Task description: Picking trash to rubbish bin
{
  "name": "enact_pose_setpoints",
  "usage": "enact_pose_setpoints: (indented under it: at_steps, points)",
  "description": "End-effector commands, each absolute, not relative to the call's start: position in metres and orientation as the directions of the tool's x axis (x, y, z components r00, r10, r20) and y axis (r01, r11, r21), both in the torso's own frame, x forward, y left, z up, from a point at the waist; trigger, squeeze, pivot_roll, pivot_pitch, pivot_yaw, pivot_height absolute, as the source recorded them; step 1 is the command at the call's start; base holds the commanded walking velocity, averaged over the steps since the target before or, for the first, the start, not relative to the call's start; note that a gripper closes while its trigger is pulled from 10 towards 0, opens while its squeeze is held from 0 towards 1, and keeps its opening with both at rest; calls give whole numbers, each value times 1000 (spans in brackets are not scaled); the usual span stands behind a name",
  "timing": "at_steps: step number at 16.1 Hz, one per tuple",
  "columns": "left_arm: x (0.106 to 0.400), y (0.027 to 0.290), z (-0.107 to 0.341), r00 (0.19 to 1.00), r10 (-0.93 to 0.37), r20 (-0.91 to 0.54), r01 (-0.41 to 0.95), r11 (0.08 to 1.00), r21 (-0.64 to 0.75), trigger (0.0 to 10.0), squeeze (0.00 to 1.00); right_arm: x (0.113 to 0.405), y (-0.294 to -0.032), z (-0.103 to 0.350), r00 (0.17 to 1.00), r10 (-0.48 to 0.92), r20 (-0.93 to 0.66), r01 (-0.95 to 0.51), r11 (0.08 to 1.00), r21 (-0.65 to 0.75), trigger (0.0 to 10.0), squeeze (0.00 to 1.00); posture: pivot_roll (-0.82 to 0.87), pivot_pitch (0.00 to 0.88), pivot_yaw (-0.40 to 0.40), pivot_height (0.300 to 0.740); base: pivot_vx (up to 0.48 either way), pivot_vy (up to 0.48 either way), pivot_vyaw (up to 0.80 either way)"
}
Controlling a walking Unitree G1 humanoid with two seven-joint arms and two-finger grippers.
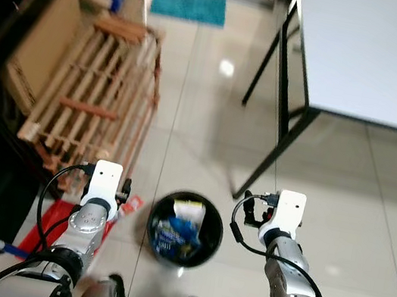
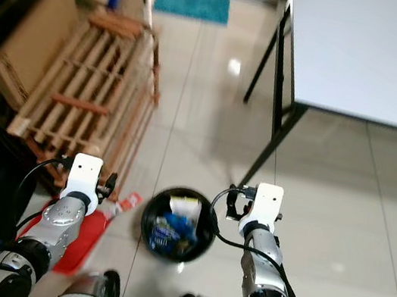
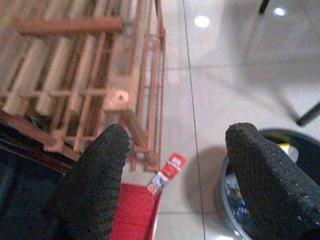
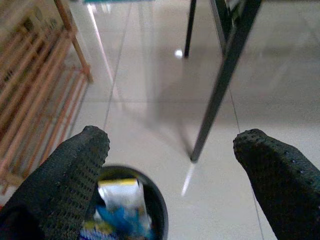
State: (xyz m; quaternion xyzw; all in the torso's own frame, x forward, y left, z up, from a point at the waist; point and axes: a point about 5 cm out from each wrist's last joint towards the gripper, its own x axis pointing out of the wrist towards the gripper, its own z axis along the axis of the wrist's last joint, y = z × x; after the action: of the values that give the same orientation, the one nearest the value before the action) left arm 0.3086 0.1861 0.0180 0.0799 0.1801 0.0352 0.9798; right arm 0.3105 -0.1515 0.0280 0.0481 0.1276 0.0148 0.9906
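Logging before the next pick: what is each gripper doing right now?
Left gripper: open, holding nothing.
Right gripper: open, holding nothing.

We have both arms bent forward and low, left gripper (image 3: 175, 165) and right gripper (image 4: 172, 165) each empty with fingers spread wide, our feet visible near the bottom.
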Motion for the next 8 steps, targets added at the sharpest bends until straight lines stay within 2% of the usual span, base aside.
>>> enact_pose_setpoints:
  at_steps: [1,8]
  points:
    - [309,183,19,934,126,-335,-74,984,163,10000,0,310,-156,25,965,16,-263,12,995,102,10000,0,-37,79,-77,740,0,0,0]
    - [315,175,27,950,144,-275,-110,985,135,10000,0,311,-150,23,960,18,-278,8,996,93,10000,0,-36,82,-89,740,0,0,0]
